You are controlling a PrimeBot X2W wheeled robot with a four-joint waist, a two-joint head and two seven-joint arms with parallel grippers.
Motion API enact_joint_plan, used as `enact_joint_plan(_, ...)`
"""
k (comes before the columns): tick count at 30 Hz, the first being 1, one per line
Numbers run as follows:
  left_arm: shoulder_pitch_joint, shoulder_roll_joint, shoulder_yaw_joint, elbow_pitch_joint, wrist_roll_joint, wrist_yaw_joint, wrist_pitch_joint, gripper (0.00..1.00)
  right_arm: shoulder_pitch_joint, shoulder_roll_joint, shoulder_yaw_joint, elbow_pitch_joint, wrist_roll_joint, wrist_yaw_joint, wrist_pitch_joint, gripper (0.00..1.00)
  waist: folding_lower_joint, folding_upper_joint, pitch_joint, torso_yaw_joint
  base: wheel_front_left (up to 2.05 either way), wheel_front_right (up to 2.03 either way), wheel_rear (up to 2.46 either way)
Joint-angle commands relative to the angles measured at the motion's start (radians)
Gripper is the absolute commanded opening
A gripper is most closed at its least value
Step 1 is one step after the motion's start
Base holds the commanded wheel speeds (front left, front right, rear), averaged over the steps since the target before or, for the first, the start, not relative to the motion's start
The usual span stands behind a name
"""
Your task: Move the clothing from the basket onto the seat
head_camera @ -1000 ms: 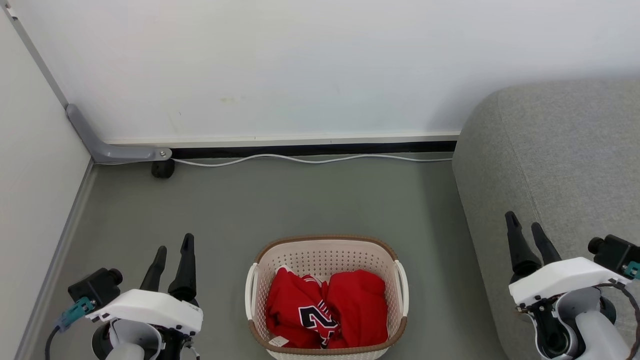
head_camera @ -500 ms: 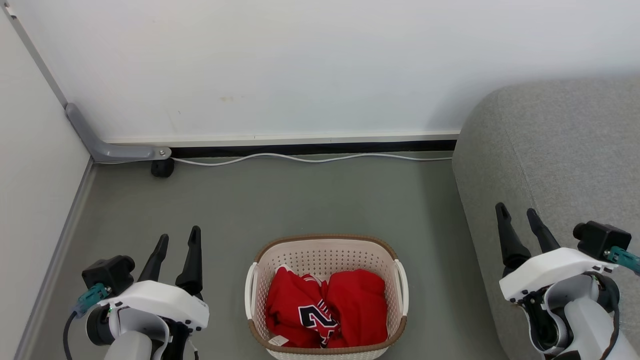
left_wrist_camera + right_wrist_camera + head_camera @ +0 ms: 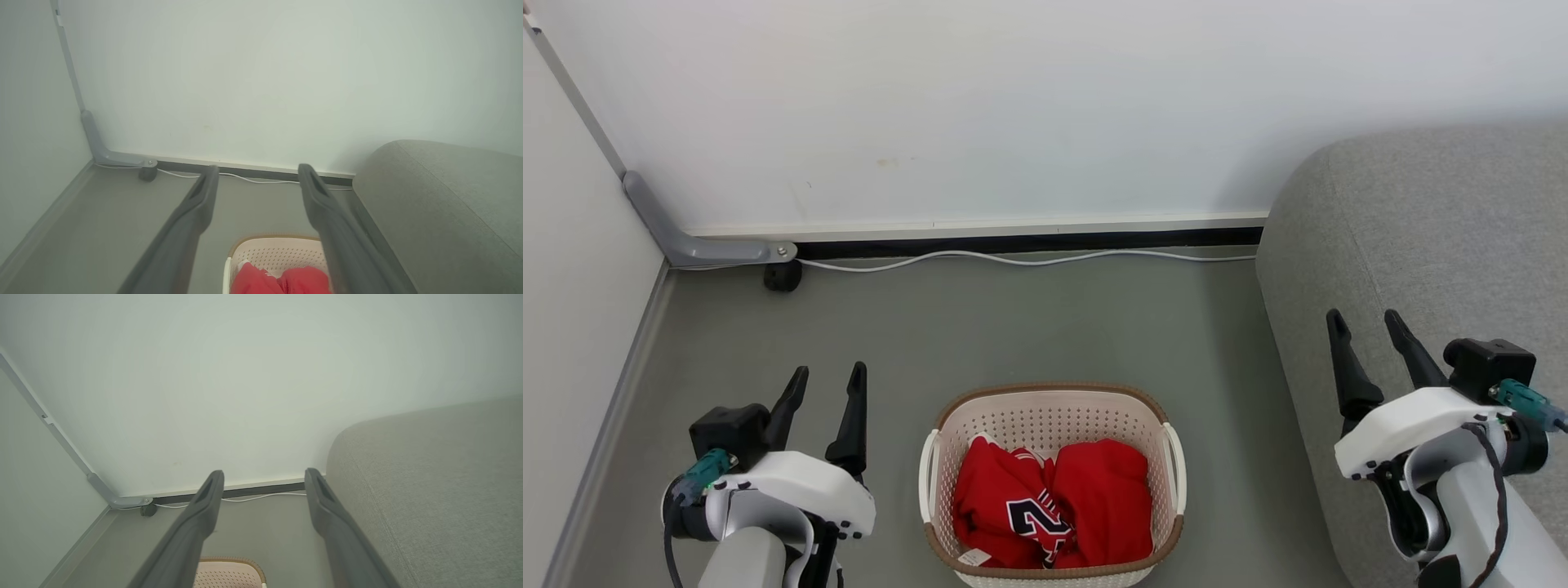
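Corner bracket [image 3: 698, 249]: grey, at the far left where wall [image 3: 1013, 106] meets floor [image 3: 1013, 327]; it sits a touch further left in the head view than a second ago, so the camera has shifted slightly.
Left gripper [image 3: 828, 370]: over bare floor, left of the basket and well apart from it. Its fingers [image 3: 853, 412] are spread and hold nothing, pointing toward the far wall. Compared with a second ago it sits further from the robot and a little to the right, closer to the basket.
Cable [image 3: 1029, 260]: white, along the far skirting, unchanged.
Basket [image 3: 1045, 388]: on the floor, near and central, between the two arms, in the same spot as before.
Clothing [image 3: 1054, 502]: both red pieces lie inside the basket, untouched: the jersey [image 3: 1017, 506] with its navy-and-white number on the left, the plain garment [image 3: 1107, 498] on the right, the two pressed together.
Seat [image 3: 1421, 229]: grey, on the right, reaching back to the far wall, with nothing on the part shown.
Right gripper [image 3: 1361, 315]: over the seat's left edge, fingers [image 3: 1347, 371] parted and empty. It has pushed further toward the wall than a second ago, and the gap looks a little wider.
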Motion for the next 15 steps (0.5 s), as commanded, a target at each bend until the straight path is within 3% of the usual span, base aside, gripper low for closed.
enact_joint_plan(1, -0.060, 0.019, 0.020, -0.019, 0.033, -0.004, -0.017, 1.00, -0.044, -0.012, 0.023, -0.016, -0.034, 0.007, -0.019, 1.00, 0.0000, 0.0000, 0.000, -0.001, 0.00, 0.00, 0.00)
enact_joint_plan(15, -0.098, 0.024, 0.013, 0.020, 0.187, -0.006, -0.058, 1.00, -0.086, -0.021, 0.049, 0.020, -0.200, 0.007, -0.061, 1.00, 0.0000, 0.0000, -0.003, -0.003, 0.00, 0.00, 0.00)
